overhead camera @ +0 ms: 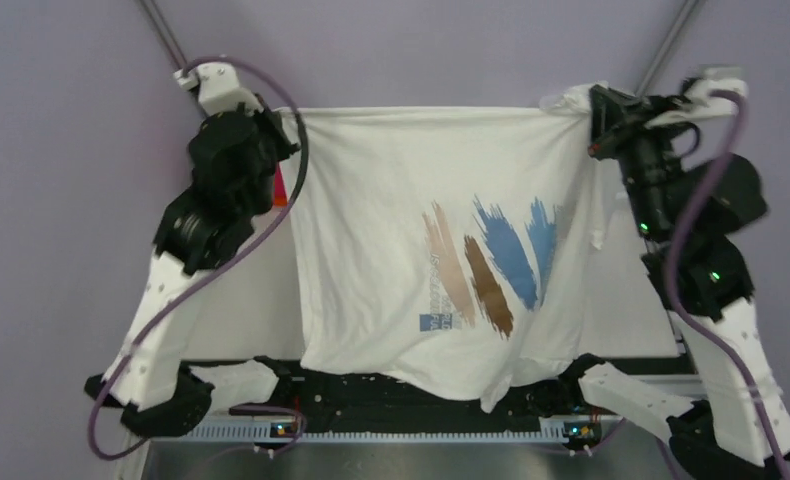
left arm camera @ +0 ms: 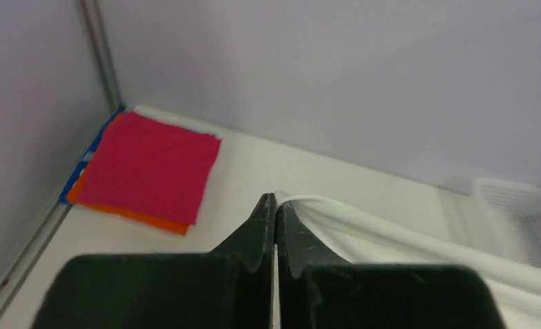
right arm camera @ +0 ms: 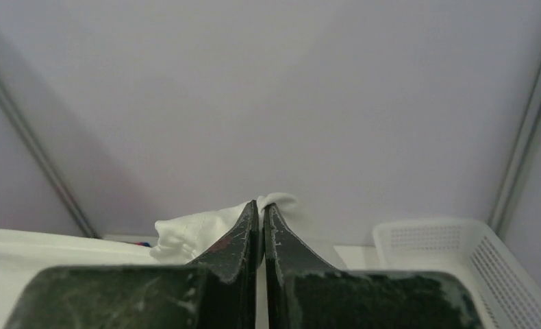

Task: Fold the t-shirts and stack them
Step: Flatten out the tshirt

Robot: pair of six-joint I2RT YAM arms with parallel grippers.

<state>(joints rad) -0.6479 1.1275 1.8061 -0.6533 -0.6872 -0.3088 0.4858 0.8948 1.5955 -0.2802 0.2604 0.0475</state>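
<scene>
Pinched white t-shirt (overhead camera: pixel 391 230) by one corner in left gripper (overhead camera: pixel 289 120), other corner in right gripper (overhead camera: pixel 589 108), both clamped tight on cloth. Hung stretched between the two, lower edge sagging back toward arm bases. Noted folded stack left of left gripper's tips: crimson t-shirt (left arm camera: pixel 151 164) over orange t-shirt (left arm camera: pixel 134 214) over blue t-shirt (left arm camera: pixel 91 151). Spotted mesh basket (right arm camera: pixel 453 253) right of right gripper.

The large white cloth t-shirt with brush-stroke print (overhead camera: pixel 391 220) hangs between my left gripper (left arm camera: pixel 276 205) and my right gripper (right arm camera: pixel 261 208), each pinching a top corner. Ahead-left of my left gripper, the folded crimson t-shirt (left arm camera: pixel 148 164) lies on the folded orange t-shirt (left arm camera: pixel 141 217). The white plastic mesh basket (right arm camera: pixel 453 250) sits right of my right gripper.
</scene>
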